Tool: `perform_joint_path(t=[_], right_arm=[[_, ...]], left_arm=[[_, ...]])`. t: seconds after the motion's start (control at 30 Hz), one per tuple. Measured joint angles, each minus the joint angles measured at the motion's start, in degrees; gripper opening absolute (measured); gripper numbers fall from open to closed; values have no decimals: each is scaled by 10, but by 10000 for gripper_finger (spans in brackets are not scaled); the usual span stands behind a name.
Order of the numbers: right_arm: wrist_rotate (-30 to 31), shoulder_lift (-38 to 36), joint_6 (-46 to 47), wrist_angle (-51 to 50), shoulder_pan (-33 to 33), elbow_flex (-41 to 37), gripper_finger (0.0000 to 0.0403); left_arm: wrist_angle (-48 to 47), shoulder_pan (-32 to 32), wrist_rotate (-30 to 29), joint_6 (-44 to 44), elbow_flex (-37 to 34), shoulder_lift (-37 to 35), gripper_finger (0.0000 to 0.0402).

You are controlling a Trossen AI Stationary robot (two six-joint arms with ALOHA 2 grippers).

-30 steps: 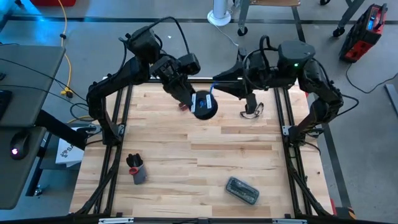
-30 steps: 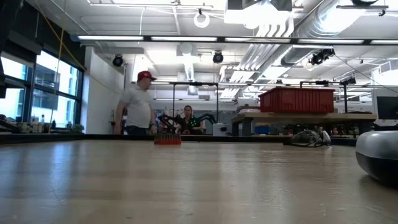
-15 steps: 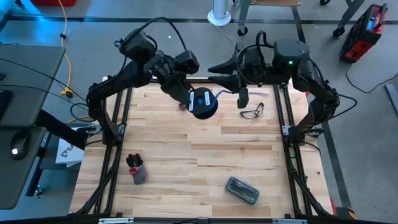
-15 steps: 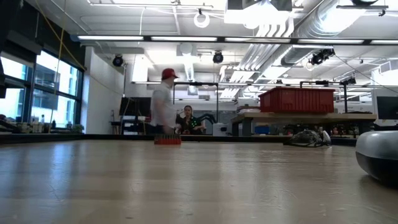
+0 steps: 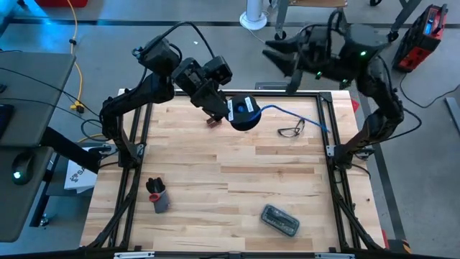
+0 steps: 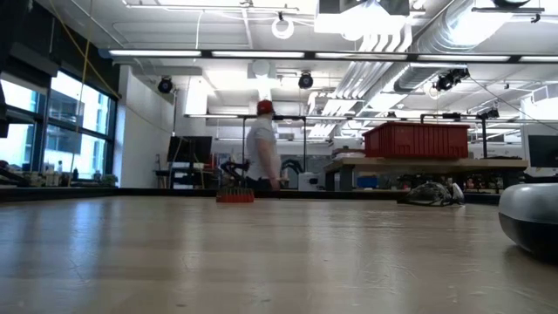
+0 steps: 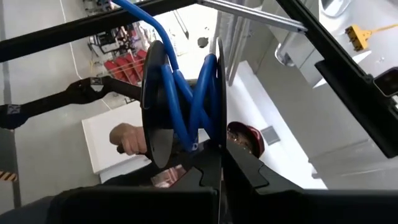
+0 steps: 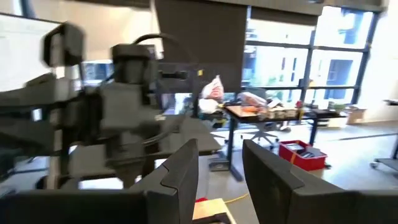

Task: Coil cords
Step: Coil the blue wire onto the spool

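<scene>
My left gripper [image 5: 227, 112] is shut on the small round black reel [image 5: 244, 114], held above the far middle of the table. The left wrist view shows the reel edge-on, with the blue cord [image 7: 186, 99] wound between its two black discs. A loose stretch of the blue cord [image 5: 296, 116] runs from the reel toward the table's right edge. My right gripper [image 5: 274, 52] is raised beyond the table's far edge. Its fingers [image 8: 181, 177] stand apart with nothing between them. My left gripper pinches the rim of one of the reel's black discs [image 7: 217, 138] between its two fingers, which lie in the disc's plane. It comes slanting down from the table's far left. The reel is lifted clear of the table, and the loose cord trails from it to the right.
Thin dark-framed glasses [image 5: 291, 130] lie on the table under the loose cord. A small red thing [image 5: 211, 121] lies by the reel. A grey, black and red object [image 5: 157, 196] lies near left and a dark case [image 5: 280, 220] near right. A person walks in the room behind [image 6: 261, 153].
My right gripper has risen and gone from beside the reel to beyond the table's far edge. A length of blue cord now lies drawn out from the reel toward the right edge. My left gripper has shifted the reel slightly right.
</scene>
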Motion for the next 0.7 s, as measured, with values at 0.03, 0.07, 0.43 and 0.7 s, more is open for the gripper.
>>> perform_joint_path(t=[0.03,0.07,0.43,0.7], right_arm=[[0,-5,0,-2,-7,0,117],[0,-10,0,-5,-15,0,117],[-197,-87,91,-189,-65,0,117],[-187,-91,145,-279,33,0,117]], left_arm=[[-5,-1,-5,-1,0,0,0],[-10,-1,-9,1,0,0,0],[-64,8,-7,1,0,0,0],[-84,35,3,3,0,0,0]])
